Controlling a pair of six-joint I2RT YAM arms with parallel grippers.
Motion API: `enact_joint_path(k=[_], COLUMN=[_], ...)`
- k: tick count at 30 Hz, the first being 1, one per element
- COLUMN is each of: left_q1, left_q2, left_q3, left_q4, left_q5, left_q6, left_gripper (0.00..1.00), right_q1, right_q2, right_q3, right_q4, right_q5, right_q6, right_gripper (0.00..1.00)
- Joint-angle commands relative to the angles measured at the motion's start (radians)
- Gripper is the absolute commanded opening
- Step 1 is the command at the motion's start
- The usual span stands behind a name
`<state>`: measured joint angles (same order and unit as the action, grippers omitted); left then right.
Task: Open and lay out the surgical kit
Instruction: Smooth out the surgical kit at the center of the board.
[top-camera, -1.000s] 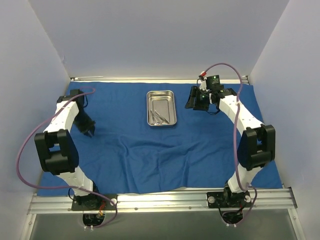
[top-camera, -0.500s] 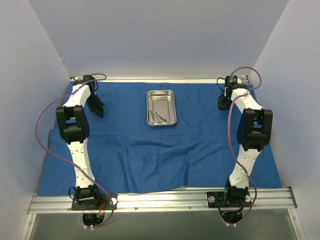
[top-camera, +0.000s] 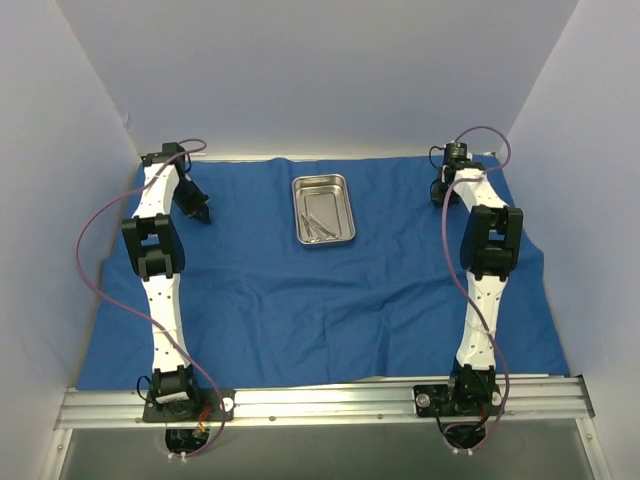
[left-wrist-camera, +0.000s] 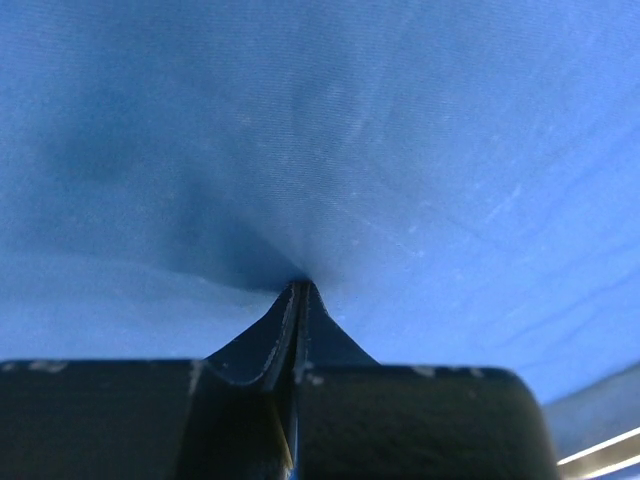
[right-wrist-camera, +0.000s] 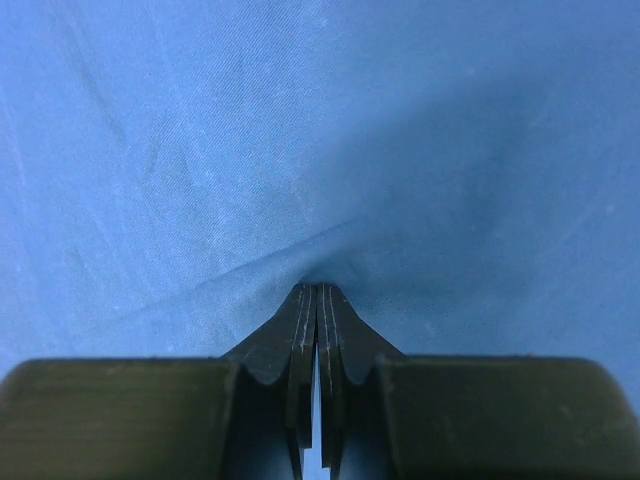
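1. Pinching the cloth (top-camera: 330, 300) near its far-left corner, the left hand (left-wrist-camera: 300, 290) is closed tight on a small pucker of fabric.
2. Right hand (right-wrist-camera: 317, 290), likewise closed, grips the cloth near the far-right corner.
3. Tray (top-camera: 322, 179) sits far centre on the spread cloth, instruments (top-camera: 318, 228) inside.

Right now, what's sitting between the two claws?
In the top view, the steel tray holding thin silver instruments lies on the blue cloth between the left claw and the right claw; both pinch that cloth.
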<state>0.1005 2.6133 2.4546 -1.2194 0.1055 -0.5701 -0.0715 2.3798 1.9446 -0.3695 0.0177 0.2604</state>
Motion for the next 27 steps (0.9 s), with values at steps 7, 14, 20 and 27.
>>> enact_joint_path(k=[7, 14, 20, 27], left_q1=[0.044, 0.090, 0.120, 0.149], left_q2=[0.114, 0.154, 0.247, 0.303], left_q3=[0.024, 0.104, 0.254, 0.305], left_q4=[0.057, 0.053, 0.032, 0.071], left_q5=[0.040, 0.046, 0.088, 0.135], left_q6=[-0.039, -0.007, 0.004, -0.010], left_gripper=[0.02, 0.03, 0.13, 0.23], right_q1=[-0.016, -0.021, -0.025, -0.008], right_q2=[0.211, 0.081, 0.133, 0.045], right_q3=[0.105, -0.131, -0.093, -0.253], right_q4=[-0.106, -0.022, -0.039, 0.023], right_q5=[0.008, -0.061, -0.082, -0.101], right_q6=[0.011, 0.059, 0.072, 0.090], right_gripper=[0.00, 0.00, 0.00, 0.00])
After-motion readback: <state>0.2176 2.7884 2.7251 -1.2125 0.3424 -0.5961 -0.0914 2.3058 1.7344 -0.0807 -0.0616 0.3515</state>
